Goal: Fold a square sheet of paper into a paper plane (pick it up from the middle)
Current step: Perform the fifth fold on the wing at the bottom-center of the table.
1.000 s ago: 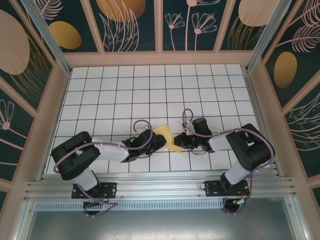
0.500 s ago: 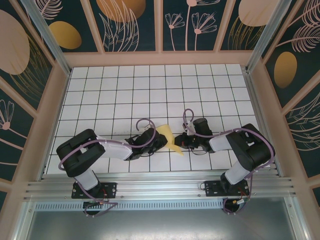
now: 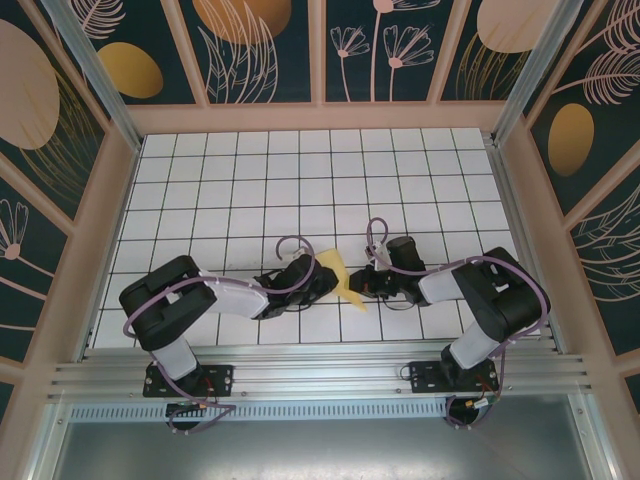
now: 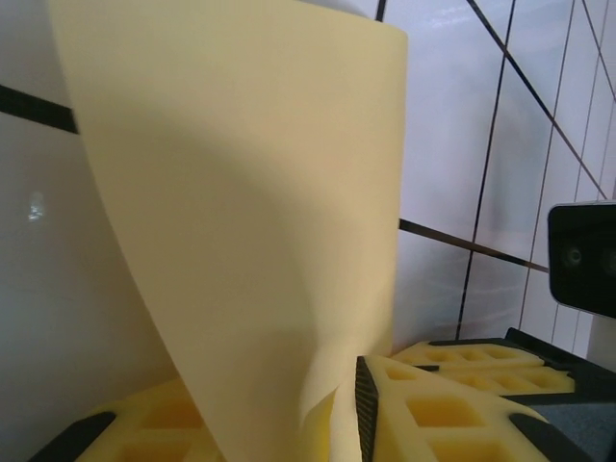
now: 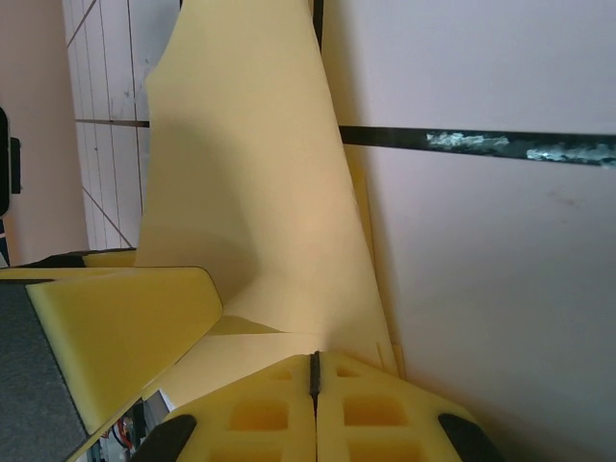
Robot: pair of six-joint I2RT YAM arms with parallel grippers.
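Looking down from above, the square sheet of paper (image 3: 337, 272) stands partly folded on the gridded tabletop (image 3: 300, 170), between the left gripper (image 3: 325, 282) and the right gripper (image 3: 360, 287). At the left wrist, the curled paper screens the fingers (image 4: 452, 409), so I cannot tell their hold. At the right wrist, the fingers (image 5: 375, 404) are pressed together and the paper reaches their seam.

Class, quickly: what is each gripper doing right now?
Left gripper: paper between its jaws; whether clamped cannot be told.
Right gripper: closed, pinching the paper.
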